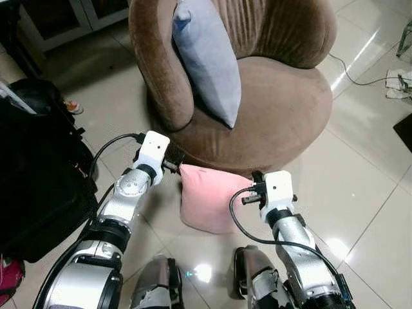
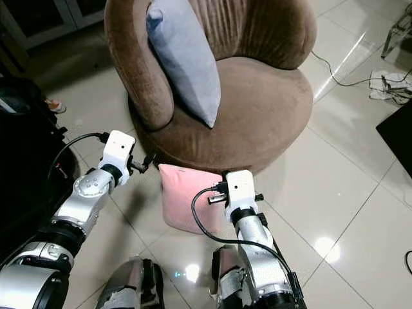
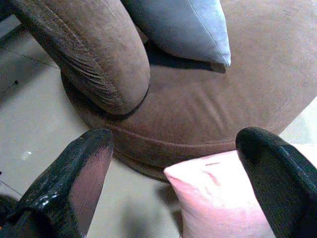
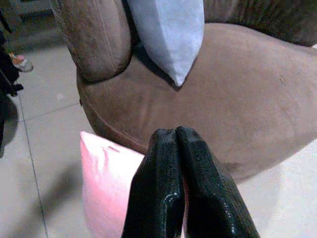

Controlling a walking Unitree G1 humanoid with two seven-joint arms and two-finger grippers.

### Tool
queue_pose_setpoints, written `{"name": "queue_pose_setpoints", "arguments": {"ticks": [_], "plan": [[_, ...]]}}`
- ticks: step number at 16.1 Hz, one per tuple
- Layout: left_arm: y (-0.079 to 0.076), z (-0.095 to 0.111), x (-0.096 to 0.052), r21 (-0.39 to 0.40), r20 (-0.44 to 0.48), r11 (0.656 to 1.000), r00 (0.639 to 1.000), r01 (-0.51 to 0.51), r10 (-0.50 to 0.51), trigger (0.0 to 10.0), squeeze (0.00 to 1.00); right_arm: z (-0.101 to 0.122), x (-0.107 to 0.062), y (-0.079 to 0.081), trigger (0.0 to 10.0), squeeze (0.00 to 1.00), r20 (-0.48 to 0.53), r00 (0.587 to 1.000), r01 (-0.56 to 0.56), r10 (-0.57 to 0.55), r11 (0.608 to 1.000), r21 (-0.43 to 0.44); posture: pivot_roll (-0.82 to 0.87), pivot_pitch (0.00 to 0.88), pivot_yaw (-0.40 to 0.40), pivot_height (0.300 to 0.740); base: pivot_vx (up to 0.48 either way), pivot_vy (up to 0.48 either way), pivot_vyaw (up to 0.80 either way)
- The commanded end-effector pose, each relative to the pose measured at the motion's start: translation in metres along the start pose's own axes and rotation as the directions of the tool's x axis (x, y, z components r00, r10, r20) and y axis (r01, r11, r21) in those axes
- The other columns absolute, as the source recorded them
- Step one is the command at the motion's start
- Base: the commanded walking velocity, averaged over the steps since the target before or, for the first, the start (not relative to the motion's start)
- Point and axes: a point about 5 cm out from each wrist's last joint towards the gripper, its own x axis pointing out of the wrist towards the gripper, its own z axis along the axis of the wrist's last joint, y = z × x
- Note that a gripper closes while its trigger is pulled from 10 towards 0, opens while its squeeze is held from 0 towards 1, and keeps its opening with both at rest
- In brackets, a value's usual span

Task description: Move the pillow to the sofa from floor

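Observation:
A pink pillow [image 1: 206,196] stands on the tiled floor, leaning against the front of a round brown sofa chair [image 1: 277,109]. A grey cushion [image 1: 206,58] lies propped on the sofa's left arm. My left gripper [image 3: 176,136] is open at the pillow's upper left corner, one finger on either side of that corner [image 3: 218,198]. My right gripper [image 4: 176,133] is shut, fingertips pressed together at the pillow's upper right edge [image 4: 104,183]. Whether fabric is caught between them is hidden.
A large black bag [image 1: 32,187] fills the floor on my left. A cabinet [image 1: 64,19] stands at the back left. A cable [image 1: 360,80] and white items [image 1: 399,84] lie on the tiles at the right. My feet [image 1: 154,286] stand just before the pillow.

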Motion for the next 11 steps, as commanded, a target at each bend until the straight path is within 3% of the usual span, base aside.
{"name": "queue_pose_setpoints", "arguments": {"ticks": [1,7,11], "plan": [[-0.0041,-0.0028,-0.0006,0.004,-0.007,1.0,1.0,0.015,-0.015,10.0,0.0,-0.0103,-0.0042,-0.0023,10.0,0.0,-0.046,0.999,0.02,-0.019,1.0,0.011,-0.14,0.263,-0.006,0.667,0.0,0.0,0.0],[-0.0063,-0.0103,-0.002,-0.034,-0.049,0.999,0.998,0.034,-0.035,10.0,0.0,-0.0139,-0.006,0.0005,10.0,0.0,-0.062,0.998,0.016,-0.015,1.0,0.012,-0.14,0.254,-0.002,0.607,0.0,0.0,0.0],[-0.0029,-0.0069,-0.001,-0.016,-0.045,0.999,0.998,0.035,-0.036,10.0,0.0,-0.0111,-0.0049,-0.0011,10.0,0.0,-0.044,0.998,0.033,-0.032,0.999,0.014,-0.14,0.257,0.003,0.578,0.0,0.0,0.0]]}}
